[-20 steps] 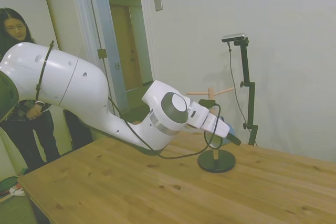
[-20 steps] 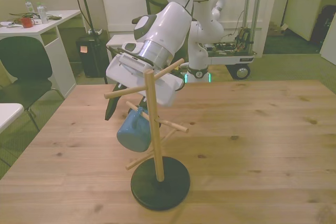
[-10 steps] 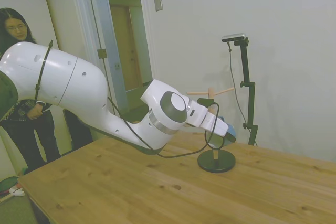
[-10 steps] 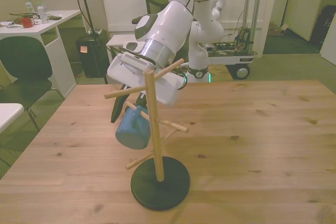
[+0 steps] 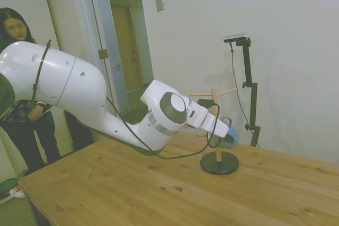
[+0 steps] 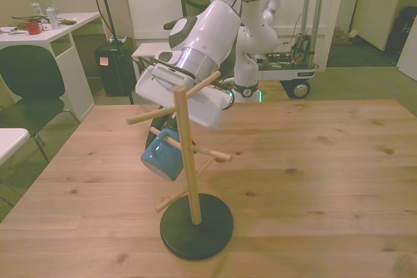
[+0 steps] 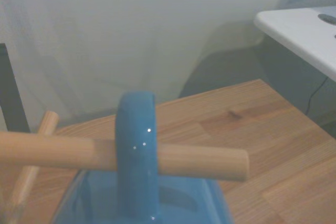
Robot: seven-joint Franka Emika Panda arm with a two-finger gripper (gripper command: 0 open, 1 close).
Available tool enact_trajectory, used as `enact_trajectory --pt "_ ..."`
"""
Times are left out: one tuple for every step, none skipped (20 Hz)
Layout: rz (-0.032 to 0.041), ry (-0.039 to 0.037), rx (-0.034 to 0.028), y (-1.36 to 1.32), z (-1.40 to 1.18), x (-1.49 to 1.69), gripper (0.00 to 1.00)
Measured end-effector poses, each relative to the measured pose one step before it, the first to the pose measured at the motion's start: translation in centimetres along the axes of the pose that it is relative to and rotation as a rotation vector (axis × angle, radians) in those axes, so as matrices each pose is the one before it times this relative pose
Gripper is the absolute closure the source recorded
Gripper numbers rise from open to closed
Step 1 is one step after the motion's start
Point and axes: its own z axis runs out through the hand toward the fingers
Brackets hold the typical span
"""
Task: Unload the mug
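Note:
The light-blue mug [image 6: 161, 159] hangs by its loop handle on a lower peg of the wooden mug tree [image 6: 184, 154], which stands on a dark round base [image 6: 197, 226]. My gripper [image 6: 156, 142] comes in from behind, shut on the mug, with its fingers mostly hidden by the mug and the white hand. In the side view the mug [image 5: 231, 128] shows just past the gripper [image 5: 228, 137], above the base [image 5: 219, 162]. The wrist view shows the blue handle [image 7: 135, 150] still looped around the peg [image 7: 199, 162]. The tree's pole leans slightly.
A person [image 5: 18, 78] stands beside the arm's base, off the table. Past the table's far edge are a white desk [image 6: 45, 30], a dark chair [image 6: 26, 83] and a second robot on a wheeled cart [image 6: 267, 63]. Bare peg tips [image 6: 225, 158] stick out around the mug.
The gripper has closed in on the mug. The mug has risen slightly, and the tree's pole and base have shifted toward the front view's left.

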Motion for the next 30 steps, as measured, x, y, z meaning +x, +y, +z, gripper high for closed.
enact_trajectory --pt "0.00066 0.00104 0.00234 -0.066 -0.161 0.066 1.00" --pt "0.00051 0.00096 0.00322 -0.109 -0.203 0.057 1.00" --pt "0.00034 0.00112 0.00386 -0.134 -0.229 0.059 1.00" --pt "0.00044 0.00119 0.00426 -0.142 -0.269 0.066 1.00" --pt "0.00024 0.00038 0.00339 -0.095 -0.259 0.026 1.00" --pt "0.00048 0.00032 0.00252 -0.052 -0.251 0.033 1.00" --pt "0.00023 -0.00117 0.00035 0.064 -0.210 -0.040 1.00" --pt "-0.00008 -0.00224 -0.00176 0.168 -0.154 -0.095 1.00" --pt "0.00031 -0.00141 -0.00089 0.140 -0.194 -0.048 1.00" --pt "0.00079 0.00006 0.00069 0.070 -0.239 0.033 1.00" --pt "0.00080 -0.00037 0.00196 0.064 -0.249 0.019 1.00" --pt "0.00076 -0.00042 0.00184 0.070 -0.262 0.016 1.00" --pt "0.00135 -0.00022 0.00159 0.059 -0.246 0.031 1.00" --pt "0.00206 -0.00079 0.00029 0.103 -0.233 0.014 1.00" --pt "0.00363 -0.00128 -0.00115 0.154 -0.164 0.028 1.00" --pt "0.00584 -0.00085 -0.00213 0.229 -0.157 0.114 1.00" --pt "0.00579 0.00084 -0.00191 0.258 -0.138 0.209 1.00" --pt "0.00530 0.00177 -0.00166 0.368 -0.122 0.286 1.00" --pt "0.00684 0.00335 -0.00318 0.470 -0.077 0.412 1.00" --pt "0.01028 0.00489 -0.00395 0.573 -0.026 0.632 1.00" --pt "0.01279 0.00418 -0.00492 0.710 0.023 0.759 1.00" --pt "0.01113 0.00317 -0.00509 0.798 0.114 0.788 1.00" --pt "0.01237 0.00452 -0.00553 0.852 0.123 0.869 1.00" --pt "0.01043 0.00355 -0.00604 0.845 0.081 0.850 1.00" --pt "0.00918 -0.00111 -0.00661 1.140 -0.041 0.847 1.00" --pt "0.00584 -0.01038 -0.00163 1.094 -0.363 0.503 1.00" --pt "-0.00725 -0.02600 -0.00366 1.154 -0.645 -0.133 1.00" --pt "-0.01284 -0.03028 -0.00401 0.801 -0.822 -0.762 1.00" --pt "-0.01310 -0.03735 0.00194 0.404 -1.109 -1.298 1.00" --pt "-0.01199 -0.04087 0.00368 0.138 -1.125 -1.560 1.00"
